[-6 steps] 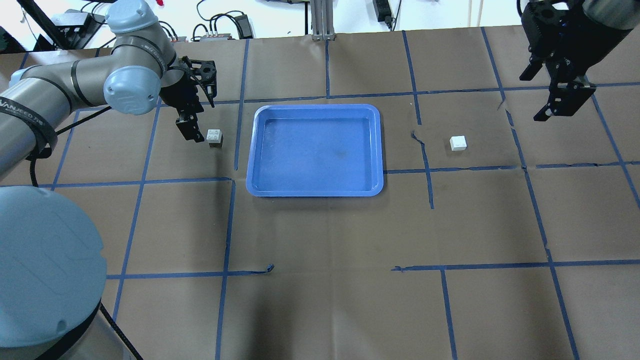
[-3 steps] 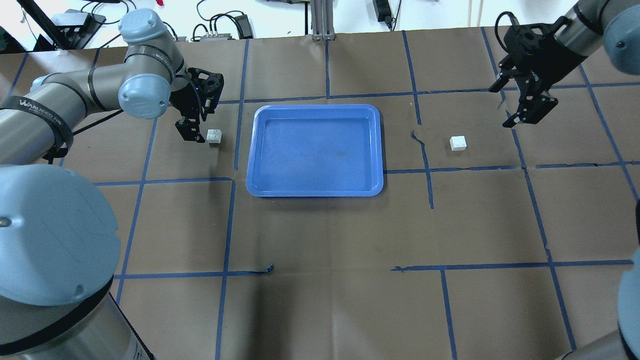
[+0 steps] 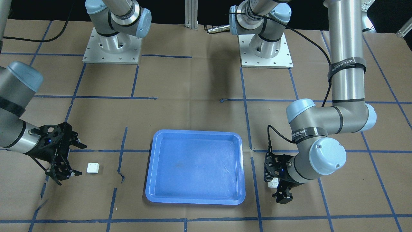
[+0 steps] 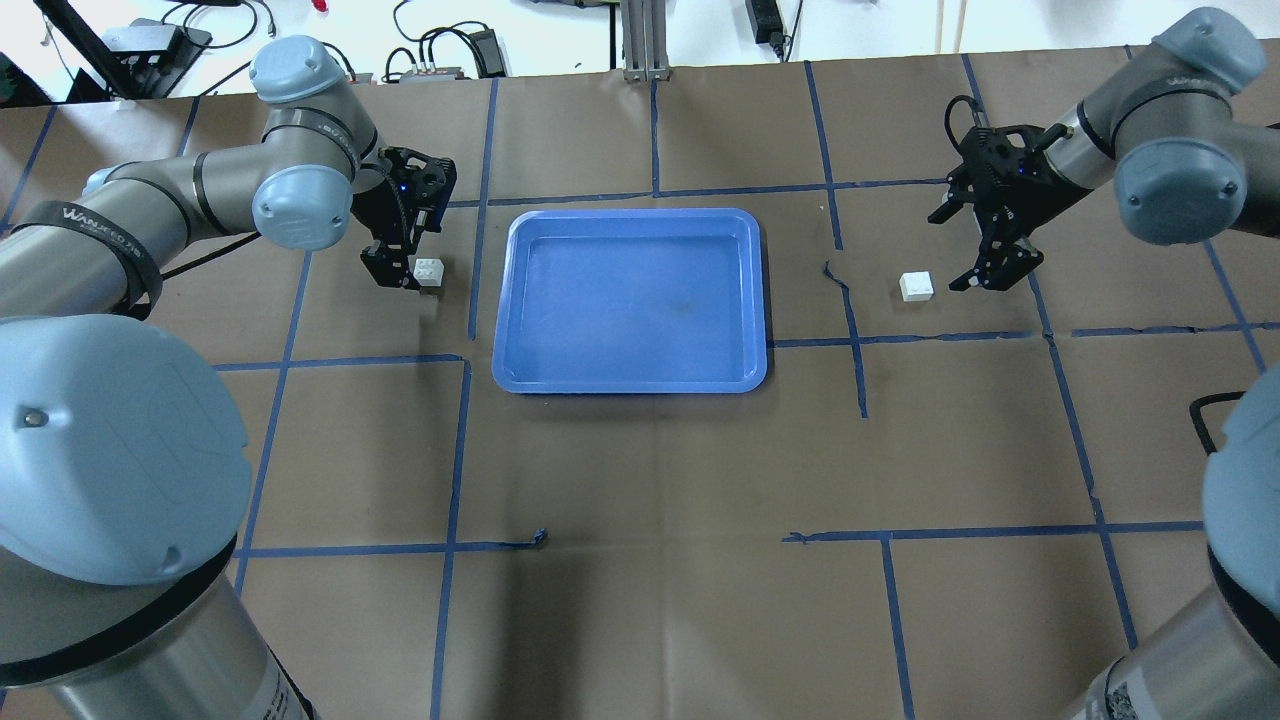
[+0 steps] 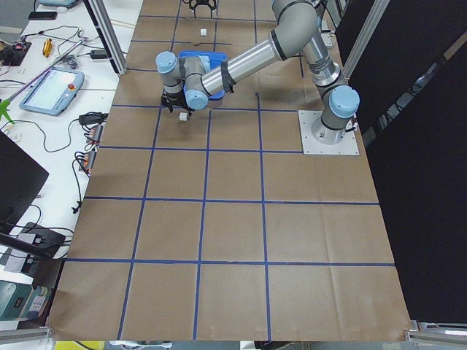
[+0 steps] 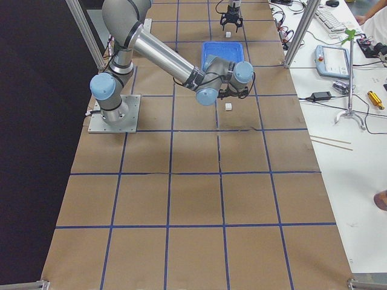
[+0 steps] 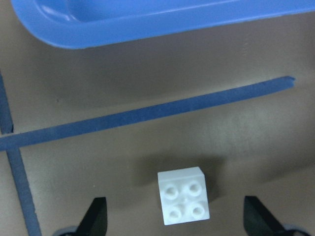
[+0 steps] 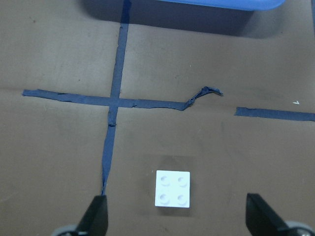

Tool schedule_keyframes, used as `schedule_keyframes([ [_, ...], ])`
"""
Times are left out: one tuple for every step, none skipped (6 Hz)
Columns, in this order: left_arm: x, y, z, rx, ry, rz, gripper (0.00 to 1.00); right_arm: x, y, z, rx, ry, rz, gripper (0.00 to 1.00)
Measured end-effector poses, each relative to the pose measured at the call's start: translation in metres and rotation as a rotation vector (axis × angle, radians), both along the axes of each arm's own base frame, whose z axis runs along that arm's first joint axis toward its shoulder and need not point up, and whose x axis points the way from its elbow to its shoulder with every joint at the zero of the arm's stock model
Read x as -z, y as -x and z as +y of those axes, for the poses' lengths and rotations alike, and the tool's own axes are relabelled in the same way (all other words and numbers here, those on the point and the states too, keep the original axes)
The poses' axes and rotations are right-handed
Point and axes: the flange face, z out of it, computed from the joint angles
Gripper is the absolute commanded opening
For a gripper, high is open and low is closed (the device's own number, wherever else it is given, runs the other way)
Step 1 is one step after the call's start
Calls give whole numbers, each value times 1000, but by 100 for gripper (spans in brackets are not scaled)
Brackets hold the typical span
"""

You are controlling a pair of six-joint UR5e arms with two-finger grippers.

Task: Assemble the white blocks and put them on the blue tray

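Observation:
One white block (image 4: 430,271) lies on the table left of the blue tray (image 4: 630,300). My left gripper (image 4: 410,250) is open and low beside it. In the left wrist view the block (image 7: 183,201) sits between the fingertips (image 7: 96,219), untouched. The other white block (image 4: 916,286) lies right of the tray. My right gripper (image 4: 960,250) is open just right of it and still off it. In the right wrist view that block (image 8: 173,189) lies a little ahead of the open fingertips (image 8: 96,216). The tray (image 3: 193,167) holds nothing.
Brown paper with a blue tape grid (image 4: 455,450) covers the table. Torn tape (image 4: 840,280) lies between the tray and the right block. The arm bases (image 3: 111,45) stand at the robot's side. Cables and power supplies (image 4: 440,60) lie beyond the far edge.
My right gripper has swung left and down, close to the right block. My left gripper has shifted slightly right and lower around the left block. Neither block has moved.

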Motion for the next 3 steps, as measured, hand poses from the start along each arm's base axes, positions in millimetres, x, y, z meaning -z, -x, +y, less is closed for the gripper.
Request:
schedule_keyframes([
  [7, 0, 1, 0, -7, -2, 88, 25, 5, -2, 9, -5, -16, 100],
  [11, 0, 2, -2, -13, -5, 58, 42, 6, 0, 12, -23, -27, 100],
  [13, 0, 2, -3, -14, -4, 26, 53, 5, 4, 13, -40, -34, 100],
])
